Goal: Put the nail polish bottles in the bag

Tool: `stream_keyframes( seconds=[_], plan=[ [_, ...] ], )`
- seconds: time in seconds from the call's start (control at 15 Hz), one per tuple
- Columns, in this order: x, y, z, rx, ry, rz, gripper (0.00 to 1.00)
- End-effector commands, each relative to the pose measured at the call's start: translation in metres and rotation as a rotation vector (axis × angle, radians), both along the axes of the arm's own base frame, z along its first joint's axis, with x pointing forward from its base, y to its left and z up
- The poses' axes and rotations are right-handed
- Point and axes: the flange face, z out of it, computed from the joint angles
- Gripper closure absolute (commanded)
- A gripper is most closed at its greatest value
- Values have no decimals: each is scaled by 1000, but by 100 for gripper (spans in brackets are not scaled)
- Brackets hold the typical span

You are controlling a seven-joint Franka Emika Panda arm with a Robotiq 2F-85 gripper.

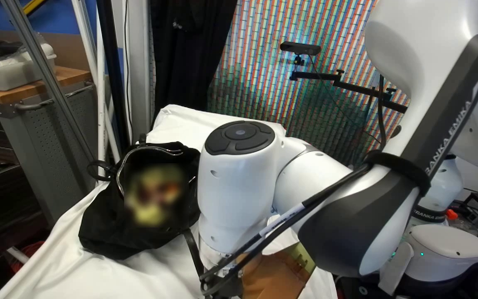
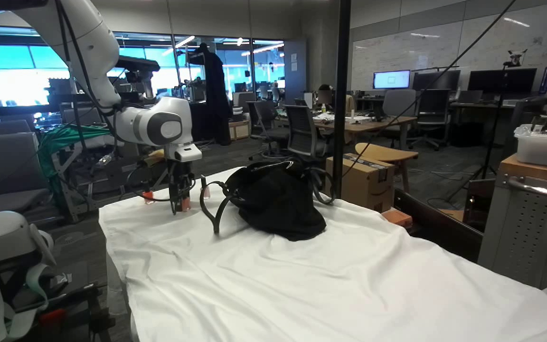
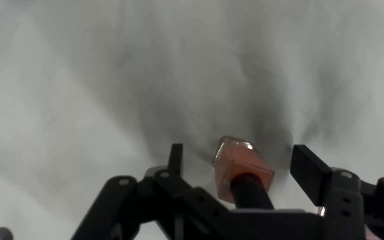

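A salmon-coloured nail polish bottle with a black cap stands on the white cloth in the wrist view. My gripper is open around it, with a gap visible on either side. In an exterior view the gripper reaches down to the cloth at this bottle. An orange-red bottle is at the table's edge, and a pinkish bottle is close to the bag. The black bag lies beyond them. Its yellow-green inside shows, blurred, in an exterior view of the bag.
The bag's black strap loops over the cloth between bag and gripper. A brown sheet-like object is beside the arm's lower end. Past the table is a cardboard box.
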Motion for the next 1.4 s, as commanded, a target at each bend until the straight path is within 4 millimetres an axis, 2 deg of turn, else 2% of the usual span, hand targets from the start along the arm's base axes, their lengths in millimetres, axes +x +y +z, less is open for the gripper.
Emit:
stream_keyframes(
  seconds=[0.0, 0.07, 0.2, 0.47, 0.6, 0.87, 1.33],
  plan=[
    [1, 0, 9, -19, -23, 25, 25],
    [1, 0, 9, -21, -24, 26, 38],
    [2, -1, 9, -25, -24, 30, 55],
    [3, 0, 10, -32, -26, 39, 82],
    [4, -1, 11, -34, -24, 40, 79],
    [6, -2, 17, -47, -27, 39, 79],
    [23, -8, 52, -87, -92, -12, 79]
  ],
)
